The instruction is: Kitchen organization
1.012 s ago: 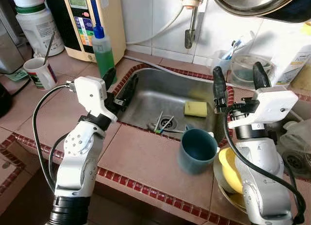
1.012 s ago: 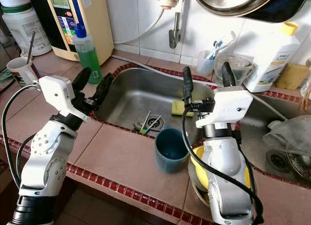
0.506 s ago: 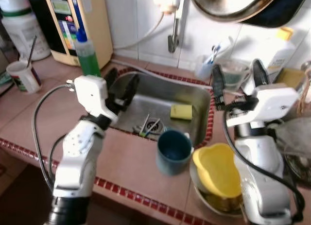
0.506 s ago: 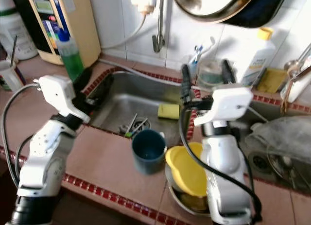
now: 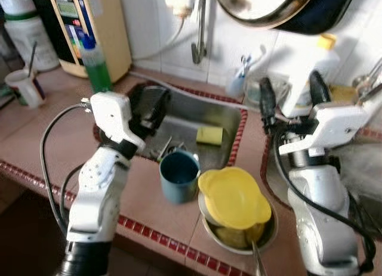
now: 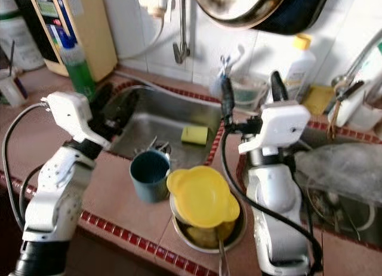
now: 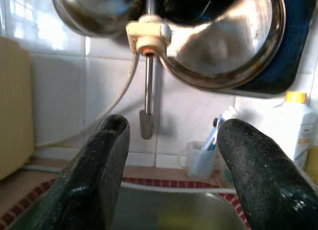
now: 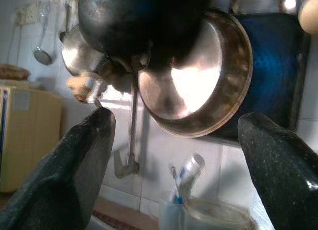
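we see white cup (image 5: 22,88) far left on desk (image 5: 57,139), green soap bottle (image 5: 94,64) beside sink (image 5: 197,118). left end effector (image 5: 148,104) over sink's left edge, fingers spread, empty. sponge (image 5: 209,135) in sink. blue mug (image 5: 178,176) touching yellow bowl (image 5: 234,197), blocking front. right end effector (image 5: 292,98) raised, wide open, empty, before white bottle (image 6: 297,66).

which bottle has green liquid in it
The dish soap bottle with the blue cap, beside the beige appliance left of the sink; the other bottle is white with a yellow cap.
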Motion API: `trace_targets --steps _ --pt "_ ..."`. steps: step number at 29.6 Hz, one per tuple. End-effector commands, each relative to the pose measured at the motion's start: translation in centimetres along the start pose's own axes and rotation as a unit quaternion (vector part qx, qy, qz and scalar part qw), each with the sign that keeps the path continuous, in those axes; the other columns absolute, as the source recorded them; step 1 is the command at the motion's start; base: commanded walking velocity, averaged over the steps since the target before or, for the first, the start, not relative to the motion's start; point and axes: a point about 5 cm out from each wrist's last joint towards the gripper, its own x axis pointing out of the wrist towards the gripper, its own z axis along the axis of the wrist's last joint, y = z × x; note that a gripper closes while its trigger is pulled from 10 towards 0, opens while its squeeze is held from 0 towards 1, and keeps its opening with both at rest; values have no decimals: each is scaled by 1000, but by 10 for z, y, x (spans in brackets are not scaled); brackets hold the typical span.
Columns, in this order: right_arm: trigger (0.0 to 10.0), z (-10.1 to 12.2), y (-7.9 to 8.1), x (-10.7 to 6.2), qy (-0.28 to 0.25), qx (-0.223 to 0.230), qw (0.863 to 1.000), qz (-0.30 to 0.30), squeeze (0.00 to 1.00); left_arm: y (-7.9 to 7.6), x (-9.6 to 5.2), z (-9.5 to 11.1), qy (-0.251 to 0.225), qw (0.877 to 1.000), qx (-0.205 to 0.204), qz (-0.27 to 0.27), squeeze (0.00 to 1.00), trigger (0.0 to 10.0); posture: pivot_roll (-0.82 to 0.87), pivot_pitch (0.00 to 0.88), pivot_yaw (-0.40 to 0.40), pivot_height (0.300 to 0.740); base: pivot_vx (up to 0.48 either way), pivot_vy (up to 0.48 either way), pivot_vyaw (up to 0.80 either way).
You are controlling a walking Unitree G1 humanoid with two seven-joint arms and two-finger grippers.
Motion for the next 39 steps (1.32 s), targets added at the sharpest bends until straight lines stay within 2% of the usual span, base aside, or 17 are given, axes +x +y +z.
trace_targets --steps 1,7,29,39 --pt "10000 3 -1 1 -5 -2 1000 -2 0 -3 1 1 2 1000 -3 -7 0 10000 -165 45 22 740 0 0 0" --pt "10000 4 -2 1 -4 -2 1000 -3 0 -4 2 0 8 1000 -6 -6 0 10000 -166 50 20 740 0 0 0" --pt "10000 4 -1 1 -2 -1 1000 -7 0 -4 3 0 12 1000 -6 -7 0 10000 -169 61 26 740 -278 0 0" --pt "10000 2 -1 1 9 10 1000 -9 0 -4 4 0 11 1000 -7 -10 0 10000 -169 61 28 740 0 0 -146"
